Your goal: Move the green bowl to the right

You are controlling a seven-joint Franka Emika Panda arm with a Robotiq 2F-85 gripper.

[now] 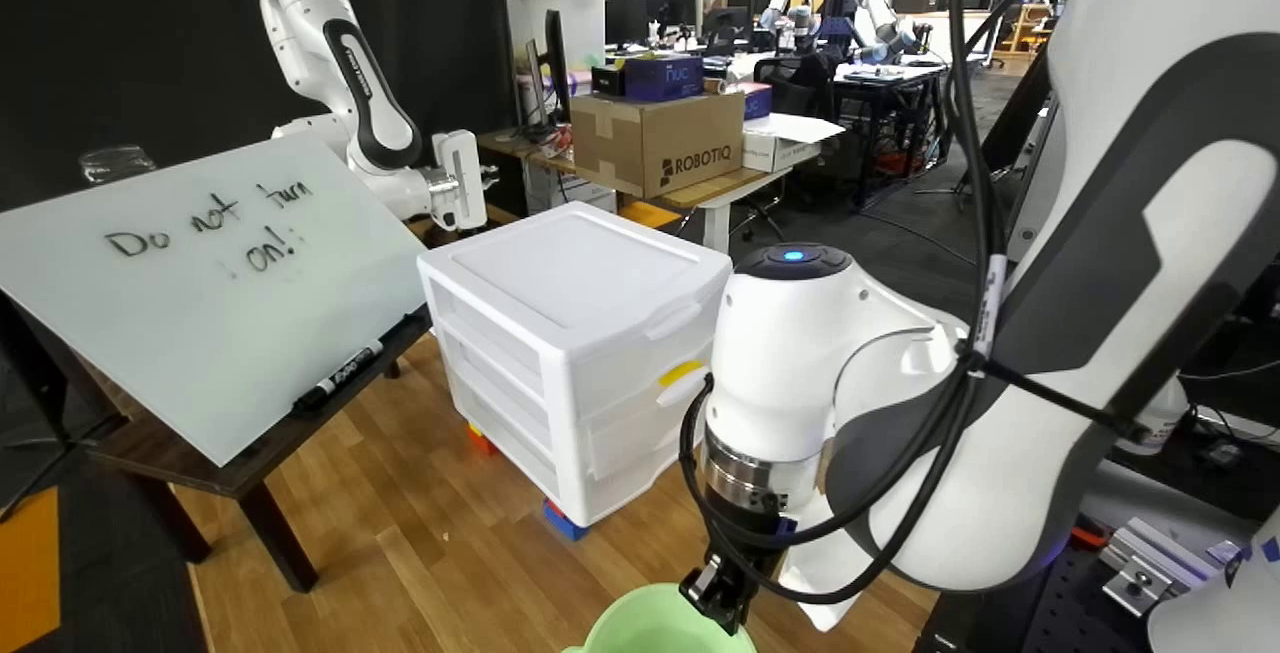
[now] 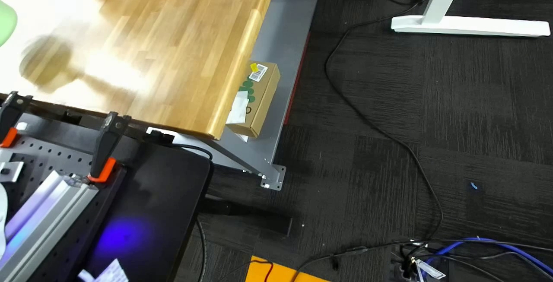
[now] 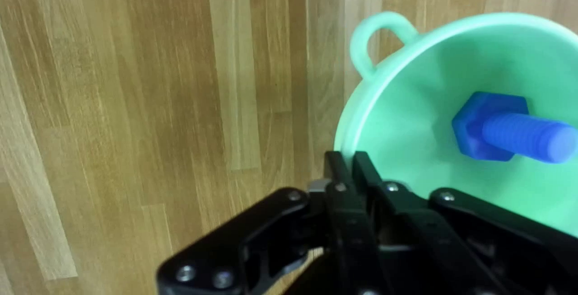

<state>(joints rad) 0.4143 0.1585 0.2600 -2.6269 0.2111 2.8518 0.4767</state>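
The light green bowl (image 1: 655, 625) is partly cut off at the bottom of an exterior view. A sliver of the bowl (image 2: 6, 23) shows at the left edge in an exterior view, apart from a rounded shadow on the table. In the wrist view the bowl (image 3: 406, 137) fills the right side, with a small loop handle at its upper left rim. A blue bolt-shaped piece (image 3: 492, 125) is inside it. My gripper (image 3: 347, 158) has its two fingers close together on either side of the bowl's rim. The gripper (image 1: 716, 605) also shows over the rim in an exterior view.
A white drawer unit (image 1: 590, 283) stands on red and blue blocks behind the bowl. A whiteboard (image 1: 210, 273) leans on a dark stand. Black clamps (image 2: 106, 144) hold the wooden table's (image 2: 185, 36) near edge. A second robot arm (image 1: 360, 83) stands at the back.
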